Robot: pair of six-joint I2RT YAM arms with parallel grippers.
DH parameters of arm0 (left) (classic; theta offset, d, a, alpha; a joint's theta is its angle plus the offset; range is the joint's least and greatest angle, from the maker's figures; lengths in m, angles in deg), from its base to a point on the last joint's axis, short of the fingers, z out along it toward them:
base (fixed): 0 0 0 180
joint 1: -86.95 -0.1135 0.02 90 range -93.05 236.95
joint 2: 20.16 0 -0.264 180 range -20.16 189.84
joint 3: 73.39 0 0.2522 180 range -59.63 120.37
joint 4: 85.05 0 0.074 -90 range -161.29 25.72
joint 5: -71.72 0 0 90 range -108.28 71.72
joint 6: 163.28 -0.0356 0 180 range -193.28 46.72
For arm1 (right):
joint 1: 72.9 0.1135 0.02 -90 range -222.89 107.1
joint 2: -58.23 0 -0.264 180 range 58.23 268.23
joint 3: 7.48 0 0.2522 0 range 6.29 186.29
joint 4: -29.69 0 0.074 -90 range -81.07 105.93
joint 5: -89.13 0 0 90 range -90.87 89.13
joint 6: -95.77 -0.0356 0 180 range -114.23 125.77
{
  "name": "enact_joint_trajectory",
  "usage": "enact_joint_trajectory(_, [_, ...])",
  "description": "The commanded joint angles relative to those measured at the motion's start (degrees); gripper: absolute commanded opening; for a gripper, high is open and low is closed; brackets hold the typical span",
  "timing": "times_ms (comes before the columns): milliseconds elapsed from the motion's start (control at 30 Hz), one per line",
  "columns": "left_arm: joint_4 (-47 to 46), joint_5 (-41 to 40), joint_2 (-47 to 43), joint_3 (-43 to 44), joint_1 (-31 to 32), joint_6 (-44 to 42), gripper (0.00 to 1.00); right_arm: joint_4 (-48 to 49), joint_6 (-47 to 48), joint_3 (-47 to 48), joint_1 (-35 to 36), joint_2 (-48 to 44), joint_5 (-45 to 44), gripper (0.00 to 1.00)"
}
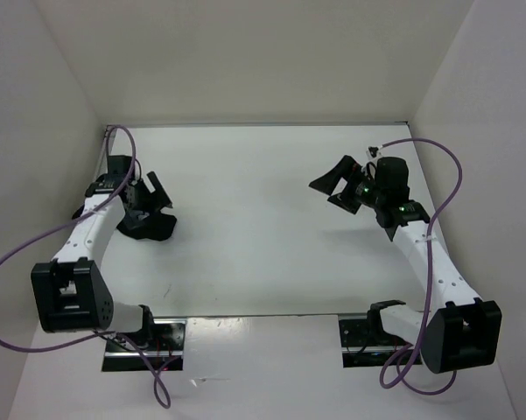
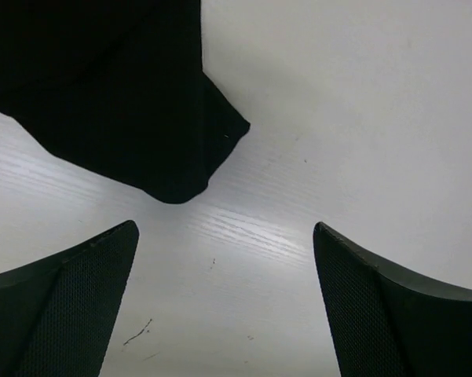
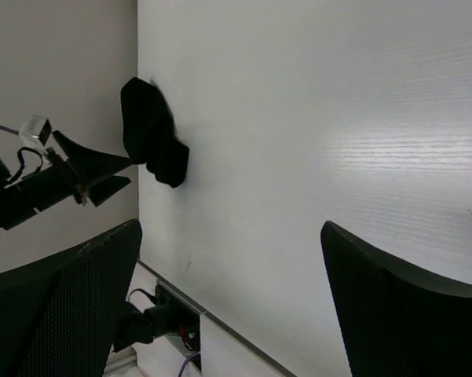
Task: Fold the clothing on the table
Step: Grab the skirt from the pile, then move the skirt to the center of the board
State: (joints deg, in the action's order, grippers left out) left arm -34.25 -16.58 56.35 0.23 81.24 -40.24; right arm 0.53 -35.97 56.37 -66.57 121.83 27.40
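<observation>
White walls (image 1: 245, 52) enclose the white tabletop (image 1: 263, 245) on three sides. The clothing (image 1: 147, 227) is seen as a small, bunched black heap at the left side of the tabletop, near the left wall. The left end effector (image 1: 147, 194) is positioned close by the heap, with its jaws spread wide and nothing held. In the left wrist view a rounded corner of the clothing (image 2: 133, 94) lies ahead of the fingers (image 2: 71, 298), apart from them. The right end effector (image 1: 337, 188) is poised over bare tabletop at the right, well apart from the clothing, with its jaws likewise spread wide and nothing held. Purple cables (image 1: 446, 175) are looped from both arms.
</observation>
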Motion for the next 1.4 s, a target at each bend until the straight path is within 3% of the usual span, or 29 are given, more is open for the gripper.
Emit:
enact_joint_trajectory(0, [-0.65, -2.48, 6.6, 2.89, -0.17, 0.1, 0.98, 5.37, -2.29, -0.34, -0.53, -0.05, 1.52, 0.99])
enact_joint_trajectory(167, [-5.9, 0.32, 13.57, 3.87, -0.17, 1.41, 0.89, 4.24, -2.3, -0.34, -0.53, -1.0, 0.39, 0.99])
enact_joint_trajectory(467, [-5.75, -2.57, 19.72, 6.41, -0.17, 3.26, 0.57, 0.37, -2.3, -1.39, -2.72, -7.69, -2.26, 0.99])
enact_joint_trajectory(800, [-0.04, -13.91, 22.71, 5.89, 6.86, 1.5, 0.58, -3.23, -0.02, -3.15, -8.52, -12.53, 0.11, 0.99])
enact_joint_trajectory(833, [-0.03, -14.87, 23.68, 5.89, 7.73, 1.5, 0.43, -3.23, -0.01, -3.15, -9.13, -13.14, 0.12, 0.99])
enact_joint_trajectory(867, [-0.03, -15.4, 23.68, 5.89, 7.74, 2.03, 0.43, -3.23, -0.01, -3.15, -9.14, -13.14, 0.81, 0.99])
enact_joint_trajectory(900, [0.66, -15.4, 24.9, 5.89, 8.61, 2.03, 0.18, -3.23, 0.6, -3.15, -9.66, -13.14, 0.82, 0.99])
enact_joint_trajectory(1000, [1.2, -15.93, 27.11, 5.89, 10.71, 2.03, 0.0, -3.85, 1.13, -3.15, -10.19, -13.67, 1.35, 0.99])
enact_joint_trajectory(1233, [1.81, -15.24, 29.66, 6.77, 15.29, 0.63, 0.0, -5.43, 2.18, -2.63, -10.9, -14.2, 1.35, 0.99])
enact_joint_trajectory(1367, [2.59, -7.95, 24.76, 15.35, 21.42, -2.27, 0.0, -5.43, 2.71, -2.62, -10.9, -14.2, 1.35, 0.99])
